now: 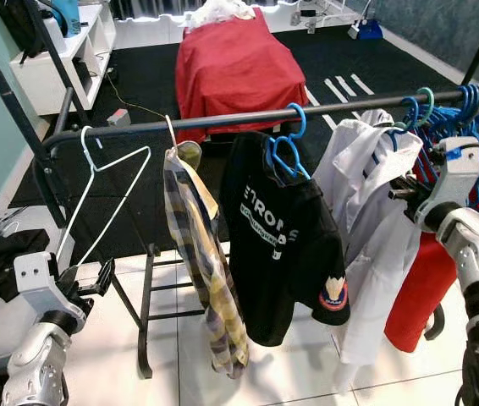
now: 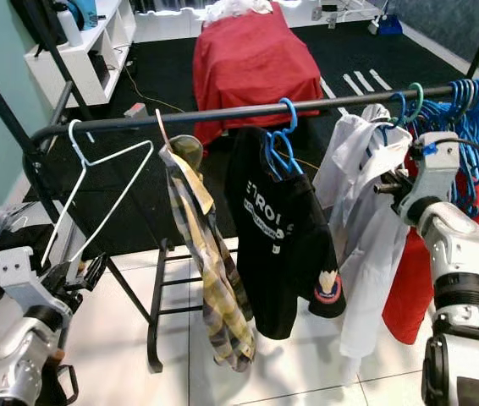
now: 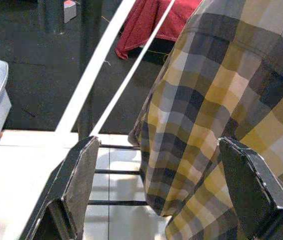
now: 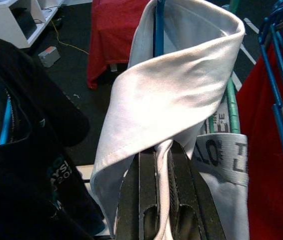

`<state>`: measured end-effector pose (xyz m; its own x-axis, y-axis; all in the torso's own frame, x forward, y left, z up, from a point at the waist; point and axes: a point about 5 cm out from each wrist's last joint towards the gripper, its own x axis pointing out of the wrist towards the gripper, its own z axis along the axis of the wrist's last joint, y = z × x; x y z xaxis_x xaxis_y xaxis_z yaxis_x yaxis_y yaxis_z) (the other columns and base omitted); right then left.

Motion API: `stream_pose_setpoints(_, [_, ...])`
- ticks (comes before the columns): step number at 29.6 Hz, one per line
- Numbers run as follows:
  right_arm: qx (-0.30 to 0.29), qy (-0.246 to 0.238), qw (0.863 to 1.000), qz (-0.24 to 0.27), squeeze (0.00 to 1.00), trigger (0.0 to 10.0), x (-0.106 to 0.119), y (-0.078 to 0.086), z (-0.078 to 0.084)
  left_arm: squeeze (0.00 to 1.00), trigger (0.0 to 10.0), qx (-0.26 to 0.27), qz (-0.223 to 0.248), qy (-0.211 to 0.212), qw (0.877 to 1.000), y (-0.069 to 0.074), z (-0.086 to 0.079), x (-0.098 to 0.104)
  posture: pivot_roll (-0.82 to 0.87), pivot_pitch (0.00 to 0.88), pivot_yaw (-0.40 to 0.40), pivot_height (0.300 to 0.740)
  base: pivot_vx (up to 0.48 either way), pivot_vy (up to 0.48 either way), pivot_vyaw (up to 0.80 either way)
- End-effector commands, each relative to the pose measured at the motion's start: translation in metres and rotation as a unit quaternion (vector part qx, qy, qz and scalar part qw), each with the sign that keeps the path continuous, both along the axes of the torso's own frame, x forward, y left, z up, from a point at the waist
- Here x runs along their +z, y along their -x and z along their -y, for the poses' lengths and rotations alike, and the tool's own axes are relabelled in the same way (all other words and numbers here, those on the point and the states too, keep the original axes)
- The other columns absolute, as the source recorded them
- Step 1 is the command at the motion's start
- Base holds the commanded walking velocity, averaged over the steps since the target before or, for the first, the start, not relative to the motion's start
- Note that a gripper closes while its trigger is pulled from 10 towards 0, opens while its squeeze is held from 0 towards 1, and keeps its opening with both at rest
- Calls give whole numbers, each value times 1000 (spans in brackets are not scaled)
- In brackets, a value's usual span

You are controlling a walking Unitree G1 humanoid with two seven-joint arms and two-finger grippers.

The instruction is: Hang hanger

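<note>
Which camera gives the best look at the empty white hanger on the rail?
The left eye view: the whole white hanger shows there, hooked on the black rail beside the plaid shirt. The right eye view shows it much the same. The left wrist view catches just two white wires of it beyond the open left gripper.

Empty white wire hanger [image 1: 104,190] hangs on rail's left end
</note>
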<state>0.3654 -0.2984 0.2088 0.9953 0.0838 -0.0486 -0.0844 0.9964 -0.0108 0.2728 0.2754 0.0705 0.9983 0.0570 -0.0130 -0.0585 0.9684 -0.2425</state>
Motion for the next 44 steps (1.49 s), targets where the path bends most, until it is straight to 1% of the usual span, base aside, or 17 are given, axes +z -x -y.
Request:
stream_pose_setpoints(1, [15, 7, 1000, 7, 0, 10000, 2, -4, -7, 0, 10000, 8, -8, -9, 1000, 7, -11, 0, 17, 153, 104, 740, 0, 0, 0])
stream_pose_setpoints(10, [52, 0, 997, 51, 0, 10000, 21, -10, -16, 0, 10000, 7, -2, -23, 1000, 8, -26, 11, 49, 169, 122, 740, 0, 0, 0])
stream_pose_setpoints(13, [73, 10, 994, 85, 0, 10000, 42, -12, -17, 0, 10000, 8, -4, -29, 1000, 11, -29, 12, 58, 181, 126, 740, 0, 0, 0])
stream_pose_setpoints(15, [73, 10, 994, 85, 0, 10000, 42, -12, -17, 0, 10000, 8, -4, -29, 1000, 11, -29, 12, 58, 181, 126, 740, 0, 0, 0])
stream_pose_setpoints(16, [81, 14, 992, 100, 0, 10000, 52, -13, -17, 0, 10000, 8, -3, -31, 999, 12, -31, 13, 62, 186, 127, 740, 0, 0, 0])
stream_pose_setpoints(19, [90, 17, 989, 112, 0, 10000, 61, -14, -19, 0, 10000, 8, -2, -33, 999, 13, -32, 14, 65, 190, 125, 740, 0, 0, 0])
stream_pose_setpoints(24, [111, 30, 987, 116, 0, 10000, 65, -13, -23, 0, 10000, 9, -1, -34, 999, 14, -33, 15, 65, 194, 124, 740, 0, 0, 0])
stream_pose_setpoints(25, [141, 58, 982, 107, 0, 10000, 64, -12, -28, 0, 10000, 10, -1, -35, 999, 15, -34, 15, 64, 194, 121, 740, 0, 0, 0])
stream_pose_setpoints(26, [141, 58, 982, 107, 0, 10000, 64, -12, -28, 0, 10000, 10, -1, -35, 999, 15, -34, 15, 64, 194, 121, 740, 0, 0, 0])
stream_pose_setpoints(27, [201, 103, 971, 83, 0, 10000, 57, -4, -34, 0, 10000, 11, -1, -35, 999, 15, -34, 15, 48, 196, 117, 740, 0, 0, 0])
stream_pose_setpoints(28, [201, 103, 971, 83, 0, 10000, 57, -4, -34, 0, 10000, 11, -1, -35, 999, 15, -34, 15, 48, 196, 117, 740, 0, 0, 0])
stream_pose_setpoints(29, [243, 134, 959, 60, 0, 10000, 51, 5, -38, 0, 10000, 12, -2, -34, 999, 15, -33, 14, 37, 196, 112, 740, 0, 0, 0])
stream_pose_setpoints(31, [243, 134, 959, 60, 0, 10000, 51, 5, -38, 0, 10000, 12, -2, -34, 999, 15, -33, 14, 37, 196, 112, 740, 0, 0, 0])
stream_pose_setpoints(32, [270, 153, 950, 43, 0, 10000, 47, 13, -39, 0, 10000, 12, -3, -32, 999, 15, -33, 14, 29, 194, 111, 740, 0, 0, 0])
stream_pose_setpoints(36, [279, 163, 946, 30, 0, 10000, 43, 20, -38, 0, 10000, 12, -4, -30, 999, 15, -31, 12, 15, 190, 104, 740, 0, 0, 0])
stream_pose_setpoints(38, [291, 175, 940, 3, 0, 10000, 28, 38, -36, 0, 10000, 8, -6, -24, 1000, 14, -24, 8, -2, 186, 100, 740, 0, 0, 0])
stream_pose_setpoints(44, [303, 170, 938, 11, 0, 10000, 28, 50, -37, 0, 10000, 6, -6, -21, 1000, 13, -19, 6, -14, 182, 97, 740, 0, 0, 0])
